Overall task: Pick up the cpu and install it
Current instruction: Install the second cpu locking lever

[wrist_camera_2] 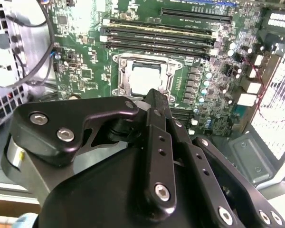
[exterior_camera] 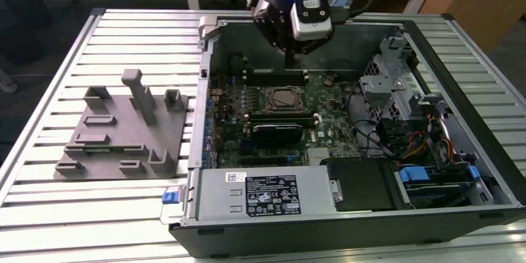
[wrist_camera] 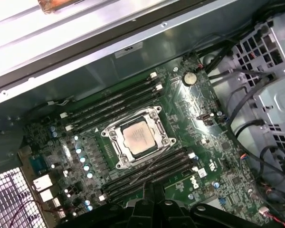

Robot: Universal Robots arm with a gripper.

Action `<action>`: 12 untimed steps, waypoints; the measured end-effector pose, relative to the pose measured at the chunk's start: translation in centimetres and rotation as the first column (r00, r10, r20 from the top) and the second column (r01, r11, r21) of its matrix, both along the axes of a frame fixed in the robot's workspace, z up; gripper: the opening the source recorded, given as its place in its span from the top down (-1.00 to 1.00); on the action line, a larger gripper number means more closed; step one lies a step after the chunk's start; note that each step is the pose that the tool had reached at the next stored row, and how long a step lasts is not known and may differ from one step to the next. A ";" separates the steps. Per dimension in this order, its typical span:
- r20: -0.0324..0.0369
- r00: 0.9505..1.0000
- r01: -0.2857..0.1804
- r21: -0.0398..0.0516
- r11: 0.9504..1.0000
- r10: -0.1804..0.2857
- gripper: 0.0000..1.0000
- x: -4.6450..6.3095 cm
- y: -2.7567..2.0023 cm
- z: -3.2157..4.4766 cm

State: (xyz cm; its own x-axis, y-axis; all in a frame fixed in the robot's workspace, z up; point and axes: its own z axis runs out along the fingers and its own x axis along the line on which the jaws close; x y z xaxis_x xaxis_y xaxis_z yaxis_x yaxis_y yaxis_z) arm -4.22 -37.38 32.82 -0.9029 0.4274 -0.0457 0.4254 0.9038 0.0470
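Observation:
The cpu (wrist_camera: pixel 138 137), a silver-grey square chip, lies flat inside the metal-framed motherboard socket (wrist_camera: pixel 113 134) of the open computer case (exterior_camera: pixel 271 238). It also shows as the cpu (wrist_camera_2: pixel 145 76) in the second wrist view and the cpu (exterior_camera: pixel 284 97) in the exterior view. My gripper (exterior_camera: pixel 290 60) hangs above the board, over the memory slots just behind the socket and clear of the chip. Its black fingers (wrist_camera: pixel 149 189) are pressed together with nothing between them. The gripper (wrist_camera_2: pixel 154 95) body covers the board's nearer part in the second wrist view.
A grey fixture block (exterior_camera: pixel 123 127) with upright posts sits on the slatted table (exterior_camera: pixel 49 214) at the exterior view's left. Memory slots (wrist_camera: pixel 114 102) flank the socket. A power supply (exterior_camera: pixel 258 192), a drive cage (exterior_camera: pixel 386 84) and loose cables (exterior_camera: pixel 411 143) crowd the case.

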 end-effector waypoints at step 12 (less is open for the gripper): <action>0.000 0.994 -0.110 0.000 0.994 0.110 0.79 0.0 0.07 -1.31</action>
